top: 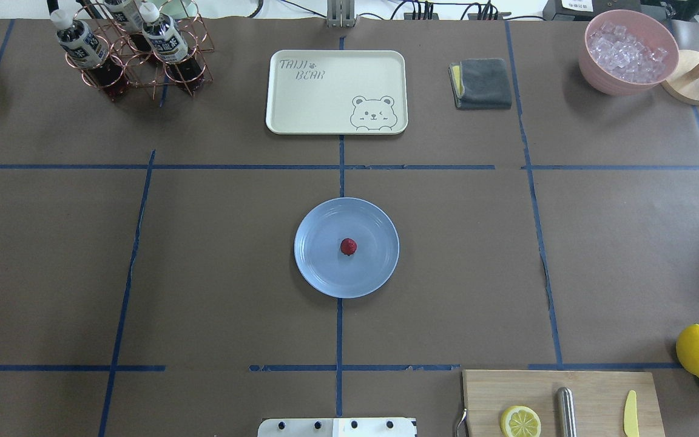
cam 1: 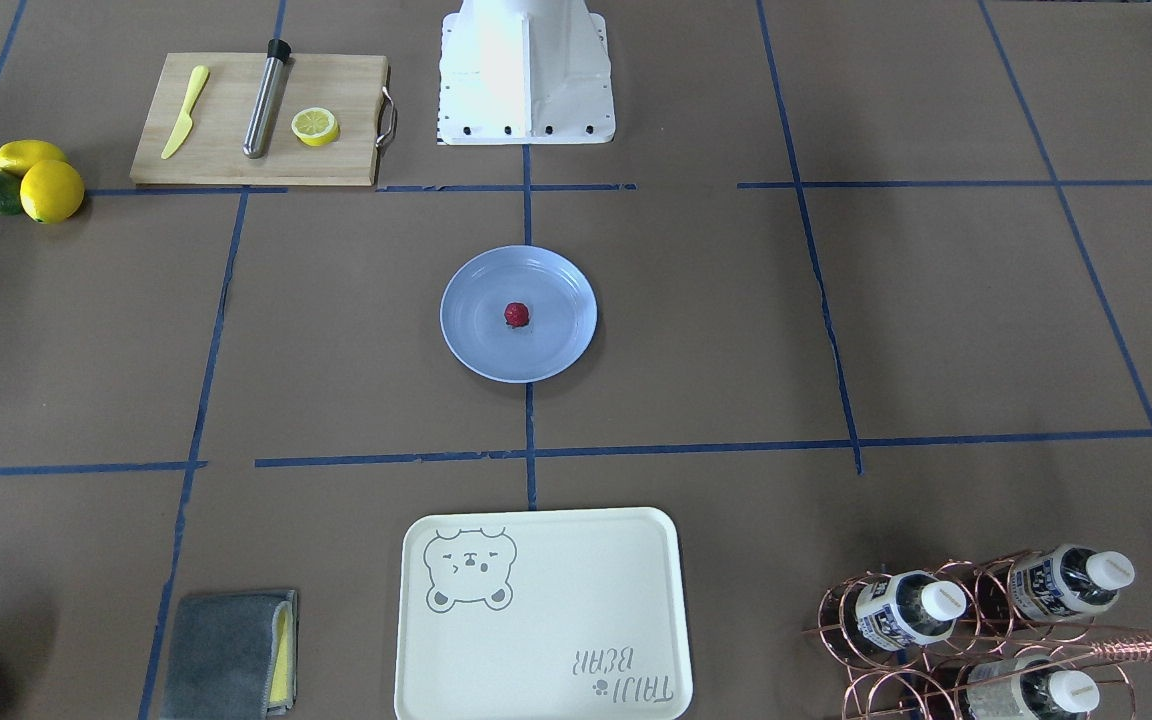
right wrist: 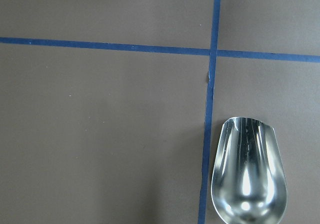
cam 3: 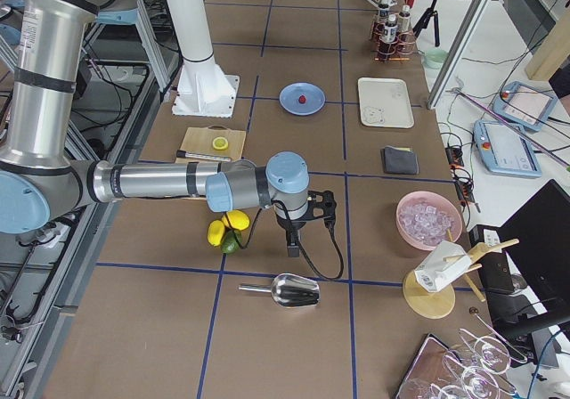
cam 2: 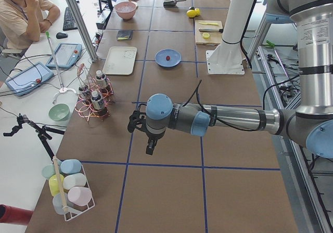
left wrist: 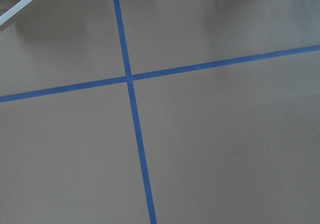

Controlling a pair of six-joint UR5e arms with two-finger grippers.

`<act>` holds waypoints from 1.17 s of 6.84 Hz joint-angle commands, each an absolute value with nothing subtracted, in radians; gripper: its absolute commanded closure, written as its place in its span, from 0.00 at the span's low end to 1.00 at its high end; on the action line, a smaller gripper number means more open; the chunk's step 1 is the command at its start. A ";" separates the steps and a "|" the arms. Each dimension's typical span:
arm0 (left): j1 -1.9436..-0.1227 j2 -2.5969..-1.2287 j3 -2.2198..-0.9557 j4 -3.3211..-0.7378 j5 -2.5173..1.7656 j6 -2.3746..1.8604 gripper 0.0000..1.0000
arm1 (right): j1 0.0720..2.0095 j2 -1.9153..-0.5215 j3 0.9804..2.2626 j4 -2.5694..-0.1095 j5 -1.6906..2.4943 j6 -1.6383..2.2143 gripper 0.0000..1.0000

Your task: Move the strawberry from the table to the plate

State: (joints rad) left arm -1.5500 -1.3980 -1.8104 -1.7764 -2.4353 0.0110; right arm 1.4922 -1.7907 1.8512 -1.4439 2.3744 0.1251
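The strawberry [cam 1: 516, 315] is found at the middle of the pale blue-grey plate [cam 1: 471, 345], resting on the shallow well and touching nothing else. The plate itself is set on the centre tape line of the worktop [cam 1: 936, 320], so the task is judged to be done as things lie.

The berry is judged to be very light, small and roundish, with a bumpy dark-red skin that should give some friction. It is likely to roll on the glossy plate if it is nudged from one side only. If it is real fruit it would be bruised by a hard squeeze; whether it is real or a model cannot be told. A hold would best be taken across its widest part from straight above, with gentle pressure and care taken not to scrape the plate.

The plate is smooth, round and glazed, with faint concentric rings. The worktop is covered in matt brown paper crossed by blue tape. Farther from the robot lies a cream rectangular bear tray [cam 1: 556, 620] with rounded corners; near its base a wooden cutting board [cam 1: 226, 110] carries a lemon half [cam 1: 316, 126].

The left gripper [cam 2: 150, 145] and the right gripper [cam 3: 292, 244] are held well apart from the plate, over opposite ends of the worktop. The jaws of both are open. A polished steel scoop [right wrist: 248, 176] lies below the right one.
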 commanded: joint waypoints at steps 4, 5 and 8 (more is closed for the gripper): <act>-1.519 -1.420 -1.838 -1.770 -2.312 0.072 0.00 | 1.489 -1.779 1.822 -1.445 2.401 0.127 0.00; -1.523 -1.458 -1.836 -1.632 -2.312 0.128 0.00 | 1.488 -1.778 1.821 -1.445 2.401 0.124 0.00; -1.531 -1.552 -1.803 -1.460 -2.318 0.304 0.00 | 1.483 -1.778 1.819 -1.445 2.401 0.127 0.00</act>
State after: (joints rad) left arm -1.5307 -1.5431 -1.8170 -1.4814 -2.3127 0.2852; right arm 1.4860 -1.7779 1.8204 -1.4450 2.4007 0.1257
